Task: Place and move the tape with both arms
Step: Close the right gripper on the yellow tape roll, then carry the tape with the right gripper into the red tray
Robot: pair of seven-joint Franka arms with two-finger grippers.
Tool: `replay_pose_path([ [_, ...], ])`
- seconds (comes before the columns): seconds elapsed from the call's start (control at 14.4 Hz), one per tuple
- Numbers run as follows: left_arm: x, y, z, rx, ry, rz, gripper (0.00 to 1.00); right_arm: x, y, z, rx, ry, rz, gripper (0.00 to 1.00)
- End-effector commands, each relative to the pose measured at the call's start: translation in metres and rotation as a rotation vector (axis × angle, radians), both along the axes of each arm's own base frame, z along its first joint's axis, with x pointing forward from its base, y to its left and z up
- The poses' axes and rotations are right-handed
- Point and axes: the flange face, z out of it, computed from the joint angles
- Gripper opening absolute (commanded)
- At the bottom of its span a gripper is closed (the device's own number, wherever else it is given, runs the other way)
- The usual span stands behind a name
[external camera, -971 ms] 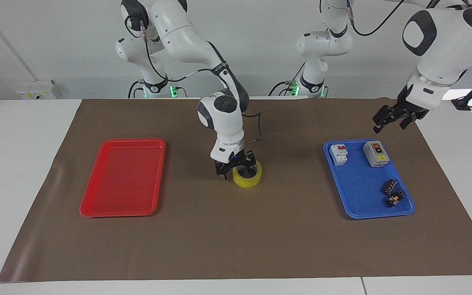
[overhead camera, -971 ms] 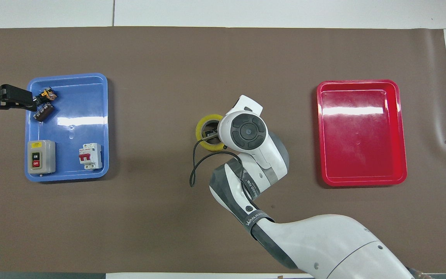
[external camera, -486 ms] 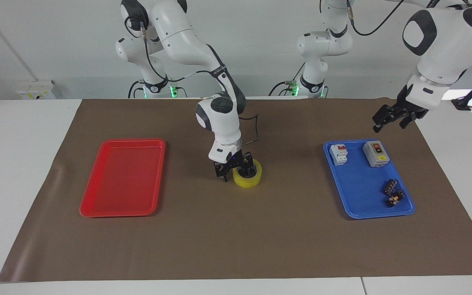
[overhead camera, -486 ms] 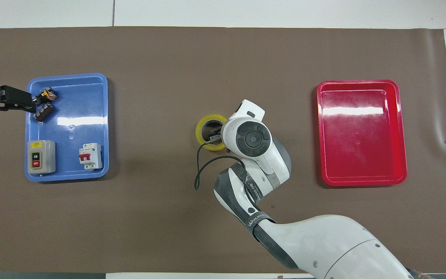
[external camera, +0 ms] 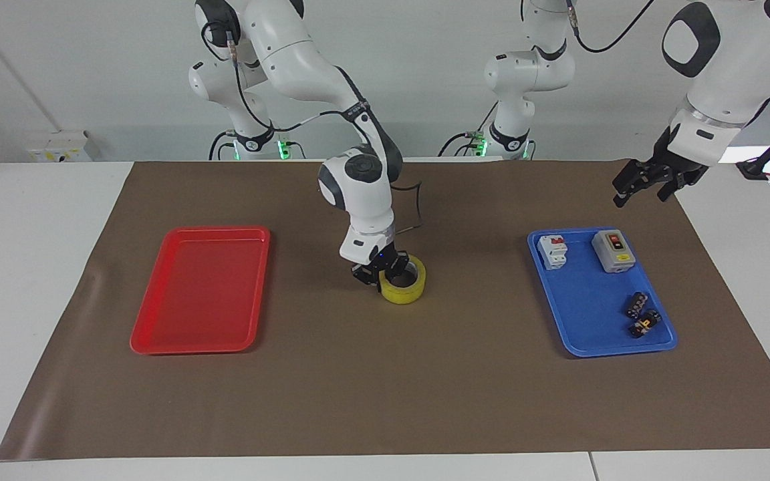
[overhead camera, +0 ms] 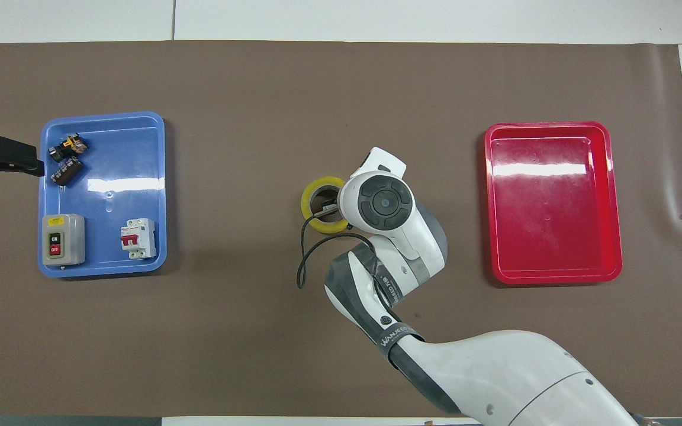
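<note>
Your right gripper [external camera: 385,272] is clamped on the wall of the tape [external camera: 404,286], one finger inside the ring and one outside; the roll sits on the brown mat [external camera: 385,401] mid-table, between the red tray [external camera: 158,337] and the blue tray [external camera: 575,347]. Your left gripper [external camera: 646,186] hangs in the air with fingers spread and nothing in them, over the mat by the blue tray. Blue tray holds a breaker [external camera: 552,251], a switch box [external camera: 613,250] and two black connectors [external camera: 640,315].

Bright, even overhead light; white glare streaks the red tray [overhead camera: 553,169]; shadows soft; focus sharp
</note>
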Motion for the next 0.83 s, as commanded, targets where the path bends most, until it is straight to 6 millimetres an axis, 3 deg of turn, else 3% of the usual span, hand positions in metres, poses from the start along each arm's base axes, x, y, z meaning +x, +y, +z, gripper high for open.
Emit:
replay_pose_path([
  [0.0, -0.006, 0.003, 0.007, -0.023, 0.011, -0.036, 1.0, 0.041, -0.025, 0.061, -0.081, 0.008, -0.004, 0.0],
  [0.14, -0.006, 0.004, 0.006, -0.02, 0.012, -0.047, 1.0, 0.062, -0.065, 0.09, -0.119, 0.026, -0.056, 0.0],
  [0.42, -0.007, 0.004, 0.007, -0.02, 0.019, -0.076, 1.0, 0.079, -0.187, 0.146, -0.151, 0.079, 0.012, 0.0],
  [0.56, -0.007, 0.003, 0.004, -0.02, 0.022, -0.076, 1.0, 0.076, -0.252, 0.149, -0.169, 0.117, 0.089, 0.0],
  [0.76, -0.006, 0.003, 0.004, -0.02, 0.012, -0.074, 1.0, 0.066, -0.339, 0.126, -0.173, 0.165, 0.135, 0.0],
])
